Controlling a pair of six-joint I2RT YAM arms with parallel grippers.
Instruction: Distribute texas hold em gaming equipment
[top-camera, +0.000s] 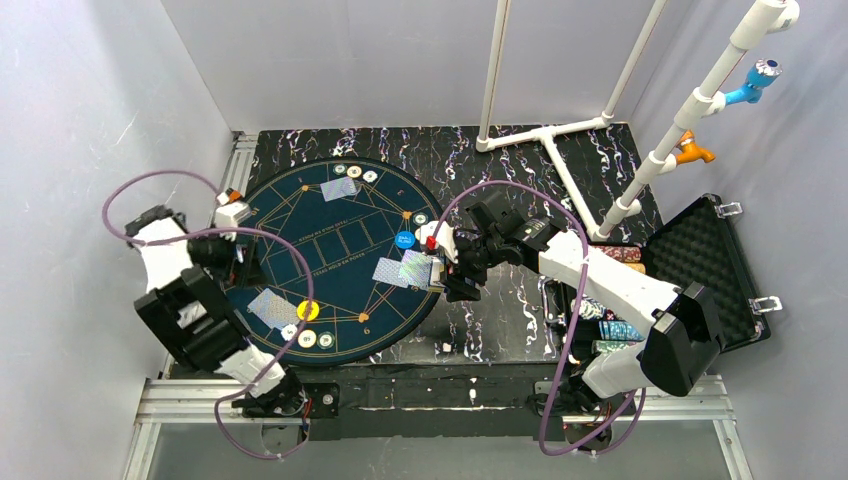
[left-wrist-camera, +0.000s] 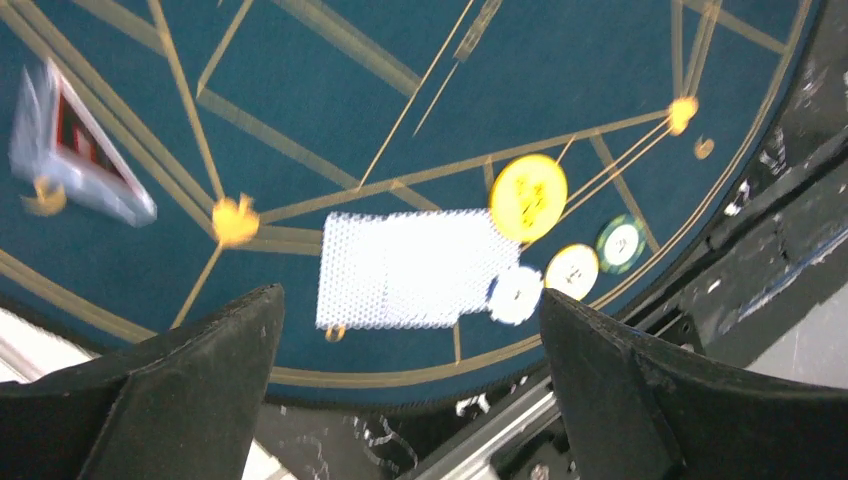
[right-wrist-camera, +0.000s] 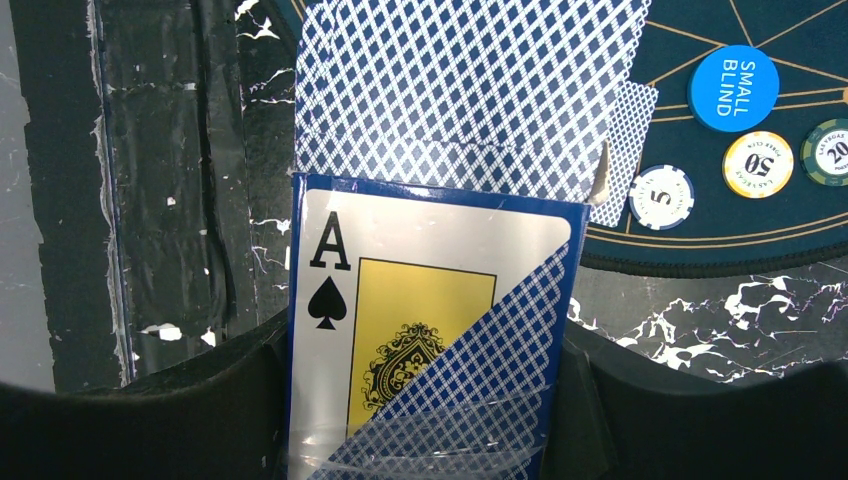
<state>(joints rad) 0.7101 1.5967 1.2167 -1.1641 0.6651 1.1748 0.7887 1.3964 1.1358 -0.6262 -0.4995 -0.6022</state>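
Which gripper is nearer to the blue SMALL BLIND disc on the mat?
Right. The right gripper, holding a card box, is close beside the blue disc at the mat's right edge. The left gripper is across the mat, at its left edge.

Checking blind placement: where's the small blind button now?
Top view: small blind button lies on the mat's right side, left of the right hand, beyond the cards.
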